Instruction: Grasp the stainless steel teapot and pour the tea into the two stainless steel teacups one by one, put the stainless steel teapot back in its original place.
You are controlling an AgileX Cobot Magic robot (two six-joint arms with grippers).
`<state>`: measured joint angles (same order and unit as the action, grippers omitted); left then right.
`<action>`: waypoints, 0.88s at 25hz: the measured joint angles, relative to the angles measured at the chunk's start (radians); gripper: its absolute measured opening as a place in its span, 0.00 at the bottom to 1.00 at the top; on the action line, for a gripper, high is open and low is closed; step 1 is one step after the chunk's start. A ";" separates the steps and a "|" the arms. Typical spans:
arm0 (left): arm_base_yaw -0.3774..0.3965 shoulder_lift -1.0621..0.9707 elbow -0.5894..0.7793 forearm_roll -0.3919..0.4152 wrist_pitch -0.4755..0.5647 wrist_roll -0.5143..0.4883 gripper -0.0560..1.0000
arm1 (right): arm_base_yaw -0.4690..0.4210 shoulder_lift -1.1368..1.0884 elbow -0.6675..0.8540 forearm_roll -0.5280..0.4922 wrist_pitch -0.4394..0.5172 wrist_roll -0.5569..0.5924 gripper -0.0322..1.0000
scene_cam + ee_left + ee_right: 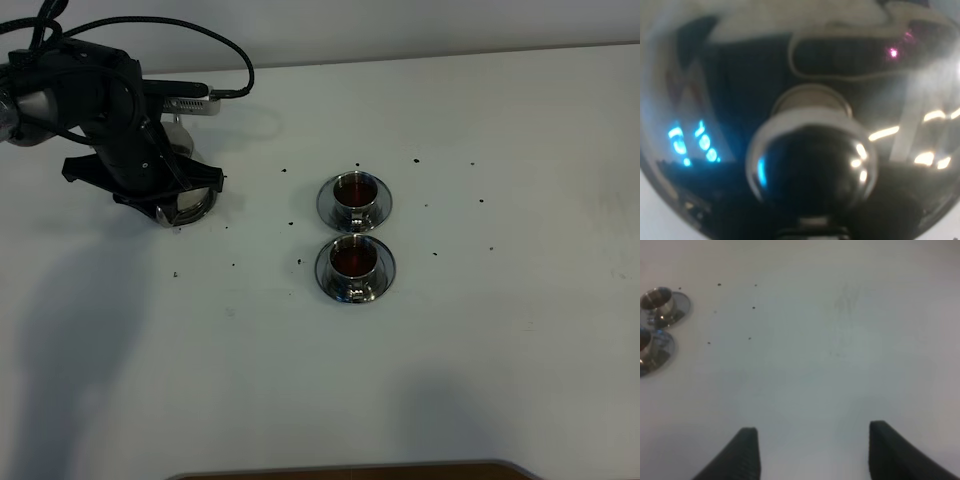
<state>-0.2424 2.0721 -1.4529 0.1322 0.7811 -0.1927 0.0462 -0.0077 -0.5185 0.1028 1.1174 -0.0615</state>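
Exterior high view looks steeply down on the whole table (pixel 520 330). Left wrist view sits pressed close against the teapot (pixel 805 125), lid knob filling frame. Right wrist view looks low across bare table; it shares both cups (pixel 354 198) (pixel 657 300) with exterior view

I see a mirror-bright steel teapot (pixel 810 150), two polished steel cups (pixel 354 190) (pixel 354 259) on glossy saucers (pixel 323 204), a matt white counter (pixel 500 330).
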 joint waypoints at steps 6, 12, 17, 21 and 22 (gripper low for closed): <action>0.000 0.004 0.000 0.000 0.000 0.002 0.28 | 0.000 0.000 0.000 0.000 0.000 0.000 0.50; 0.000 0.018 -0.001 0.001 -0.006 0.015 0.28 | 0.000 0.000 0.000 0.000 0.000 0.000 0.50; 0.000 0.018 -0.001 0.001 -0.007 0.026 0.28 | 0.000 0.000 0.000 0.000 0.000 0.000 0.50; 0.000 0.018 -0.001 0.001 -0.007 0.028 0.30 | 0.000 0.000 0.000 0.000 0.000 0.000 0.50; 0.000 0.018 -0.001 0.001 -0.006 0.028 0.33 | 0.000 0.000 0.000 0.000 0.000 0.000 0.50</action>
<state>-0.2424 2.0905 -1.4537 0.1330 0.7751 -0.1643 0.0462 -0.0077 -0.5185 0.1028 1.1174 -0.0615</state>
